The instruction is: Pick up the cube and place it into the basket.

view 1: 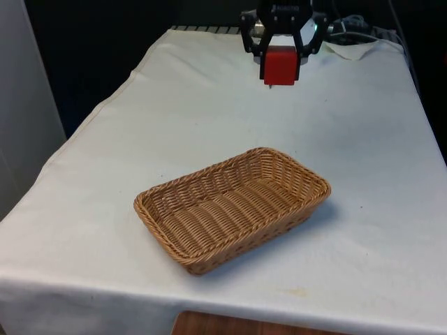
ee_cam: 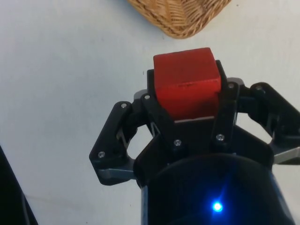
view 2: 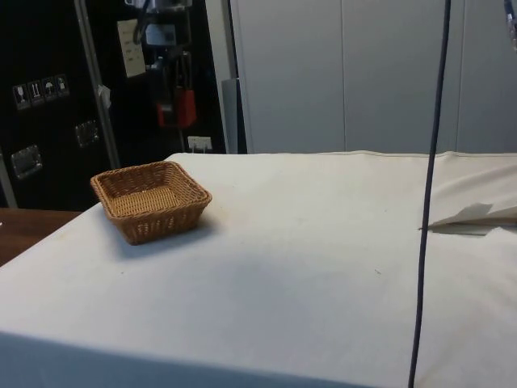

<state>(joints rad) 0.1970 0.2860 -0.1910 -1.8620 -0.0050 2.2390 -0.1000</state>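
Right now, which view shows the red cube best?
The wrist view: the red wooden cube sits close, clamped in the black gripper. The front view shows its face; the side view shows it small, above the woven basket.

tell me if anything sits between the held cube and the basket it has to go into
Nothing visible does. The gripper holds the red cube in the air, beyond the wicker basket toward the table's far end. The white cloth between them is bare, and the basket is open-topped with nothing inside.
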